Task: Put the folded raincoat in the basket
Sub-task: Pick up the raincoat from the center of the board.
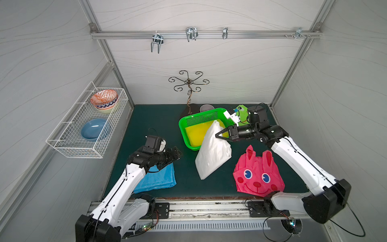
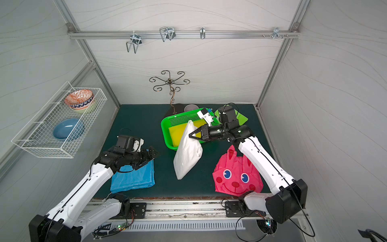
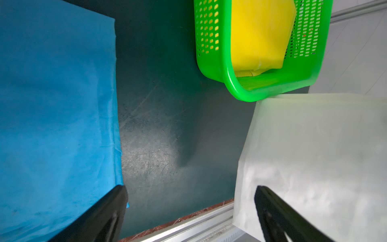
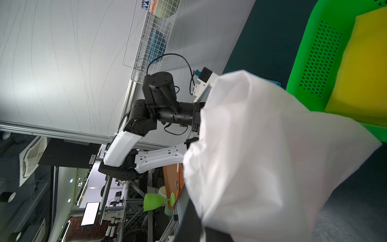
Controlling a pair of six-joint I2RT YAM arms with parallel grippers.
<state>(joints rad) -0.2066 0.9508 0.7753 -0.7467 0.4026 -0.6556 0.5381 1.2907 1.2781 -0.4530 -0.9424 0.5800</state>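
Note:
A white folded raincoat (image 1: 211,155) (image 2: 186,155) hangs tilted. Its top end is pinched in my right gripper (image 1: 216,135) (image 2: 190,135), which is shut on it. Its lower corner hangs above the dark green mat. The raised end overlaps the near right corner of the bright green basket (image 1: 182,127) (image 2: 164,130) (image 3: 230,79). In the right wrist view the white raincoat (image 4: 261,157) fills the foreground beside the basket (image 4: 301,62) and hides the jaws. My left gripper (image 1: 178,153) (image 3: 190,188) is open and empty, above the mat beside a blue folded raincoat (image 1: 159,178).
A yellow folded raincoat (image 1: 196,132) lies inside the basket. A pink rabbit raincoat (image 1: 257,174) is at the front right, a green one (image 1: 241,111) behind my right arm. A metal hook stand (image 1: 189,98) and a grey cup (image 1: 206,108) stand behind the basket. A white wire rack (image 1: 83,125) with bowls hangs on the left wall.

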